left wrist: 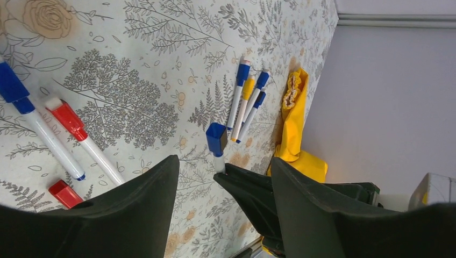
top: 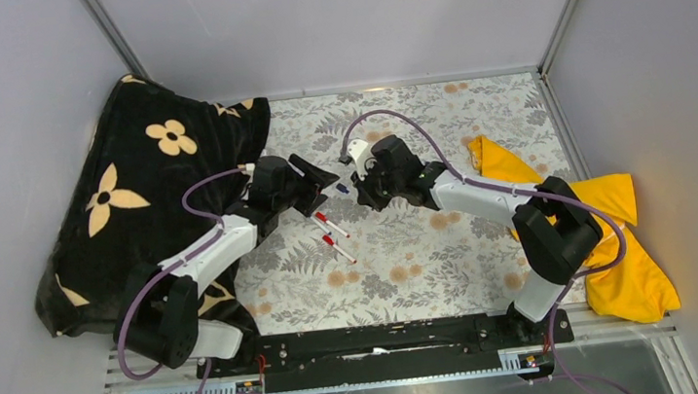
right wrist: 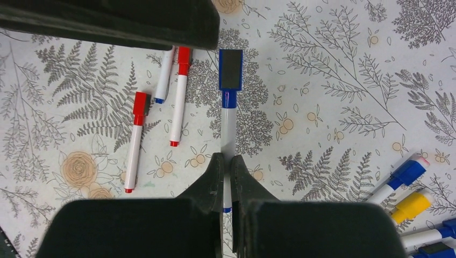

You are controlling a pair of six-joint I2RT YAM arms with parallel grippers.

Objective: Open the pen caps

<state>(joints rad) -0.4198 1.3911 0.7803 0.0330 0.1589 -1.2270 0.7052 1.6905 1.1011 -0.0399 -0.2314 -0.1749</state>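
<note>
Jaws on the right pinch a pen (right wrist: 228,129), half hiding its barrel; left jaws stand spread by its blue cap (right wrist: 230,69).

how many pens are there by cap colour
blue-capped pens: 5
red-capped pens: 2
yellow-capped pens: 1
total: 8

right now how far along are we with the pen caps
Done: nothing yet; no loose cap shows. In hand: the right gripper is shut on a blue pen, with the open left gripper at its blue cap. To do: that cap, the three pens beside it, and the blue and yellow cluster.
</note>
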